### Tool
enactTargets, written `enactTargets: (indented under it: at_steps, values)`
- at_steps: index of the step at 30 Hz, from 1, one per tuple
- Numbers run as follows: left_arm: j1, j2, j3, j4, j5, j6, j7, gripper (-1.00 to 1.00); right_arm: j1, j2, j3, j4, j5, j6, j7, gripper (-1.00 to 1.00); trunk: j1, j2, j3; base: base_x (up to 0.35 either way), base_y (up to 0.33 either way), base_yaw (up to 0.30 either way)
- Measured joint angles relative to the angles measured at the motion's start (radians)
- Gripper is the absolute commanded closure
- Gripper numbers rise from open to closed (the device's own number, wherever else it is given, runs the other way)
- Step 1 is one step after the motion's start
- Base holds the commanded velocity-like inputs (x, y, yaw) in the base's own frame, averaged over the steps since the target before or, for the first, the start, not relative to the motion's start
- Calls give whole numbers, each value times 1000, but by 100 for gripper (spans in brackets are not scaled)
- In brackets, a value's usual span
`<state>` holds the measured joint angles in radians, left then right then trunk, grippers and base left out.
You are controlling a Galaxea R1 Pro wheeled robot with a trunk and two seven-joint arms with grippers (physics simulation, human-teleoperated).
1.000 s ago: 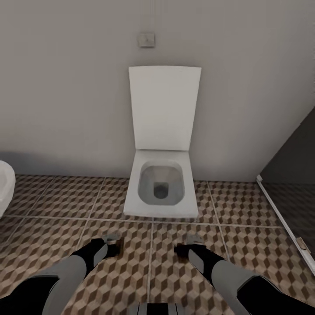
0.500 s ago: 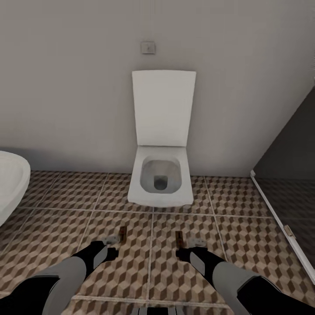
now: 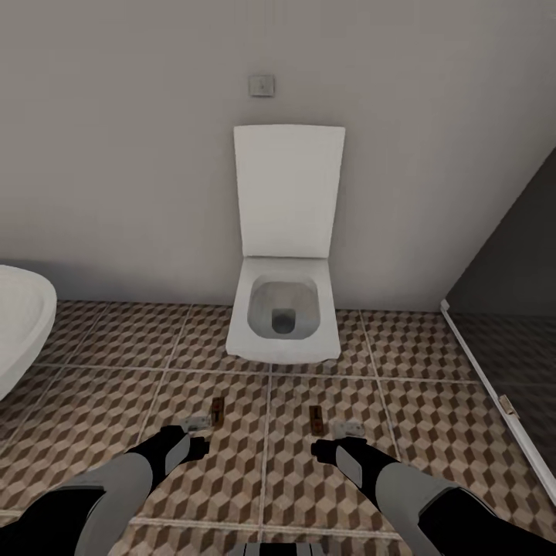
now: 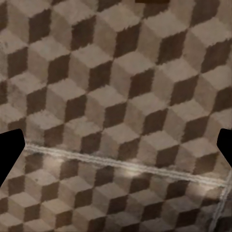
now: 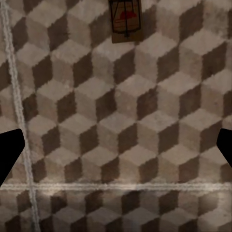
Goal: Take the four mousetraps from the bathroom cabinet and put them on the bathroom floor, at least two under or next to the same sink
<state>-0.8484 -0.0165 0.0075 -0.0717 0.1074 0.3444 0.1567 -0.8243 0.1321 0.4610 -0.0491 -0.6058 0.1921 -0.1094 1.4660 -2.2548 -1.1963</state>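
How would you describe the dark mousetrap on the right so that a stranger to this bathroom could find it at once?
Start at the white toilet against the wall, then look down to the cube-pattern bathroom floor in front of it. Two dark traps lie there; this mousetrap lies just ahead of the right gripper. A pale grey piece lies beside it, on its outer side.

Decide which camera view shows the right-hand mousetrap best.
The right wrist view: the mousetrap is close enough to show its wire and red mark. The head view shows it as a small dark strip on the floor.
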Motion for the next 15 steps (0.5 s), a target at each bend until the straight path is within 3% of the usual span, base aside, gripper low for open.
enactTargets:
  at_steps: [8, 15]
  values:
    - [0, 1, 1, -2, 0, 0, 0, -100, 1, 0, 0, -1, 0, 0, 0, -100, 0, 0, 0, -2, 0, 0]
    - [0, 2, 2, 1, 0, 1, 0, -100, 1, -1, 1, 0, 1, 0, 0, -100, -27, 49, 22, 0, 0, 0]
